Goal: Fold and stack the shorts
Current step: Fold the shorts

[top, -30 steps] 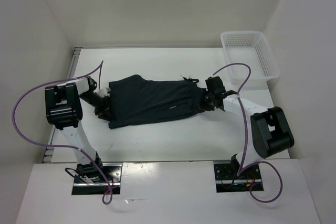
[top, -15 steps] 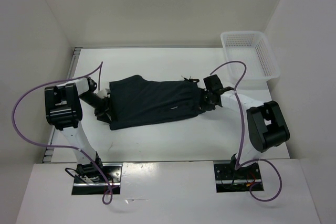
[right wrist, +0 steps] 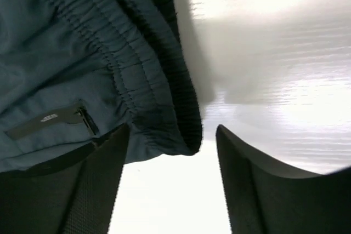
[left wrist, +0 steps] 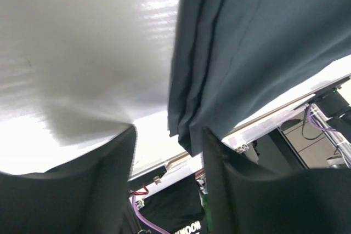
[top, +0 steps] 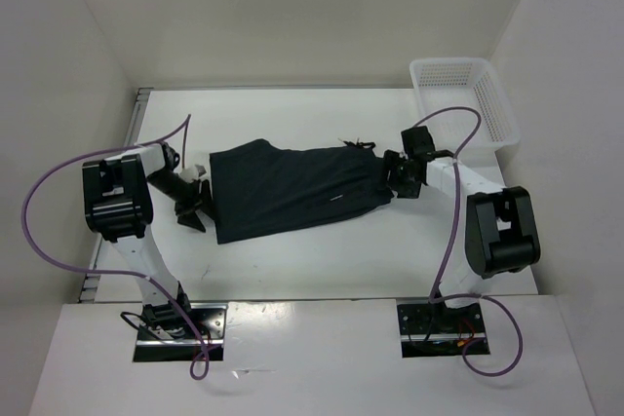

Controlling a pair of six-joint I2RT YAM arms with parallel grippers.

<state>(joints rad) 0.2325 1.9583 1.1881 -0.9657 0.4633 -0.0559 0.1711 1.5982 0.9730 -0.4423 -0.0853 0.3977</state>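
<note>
The left pincer [top: 198, 204] stands with its jaws apart at the 9 o'clock end of the shorts [top: 292, 187]. Its wrist view shows the layered leg hem just beyond the two dark fingers, with nothing clamped between them. The right pincer [top: 398, 180] is at the 3 o'clock end, also with jaws parted. In its wrist view the gathered waistband lies just past the fingertips, loose on the surface. A second ago the right pincer was shut on that waistband and the left one was narrower at the hem; both have now let go, and the cloth has shifted a little toward 3 o'clock. The very dark shorts lie stretched flat across the middle of the surface [top: 322, 260], waistband toward 3 o'clock and legs toward 9 o'clock, with drawstring ends showing near 1 o'clock of the cloth. This looks like the end of a spreading pull, with the shorts already folded in half, one leg over the other. The surface is white and glossy. A white mesh basket [top: 499, 114] sits in the far corner at 2 o'clock, well apart from the shorts. Plain white walls close in the sides and back.
</note>
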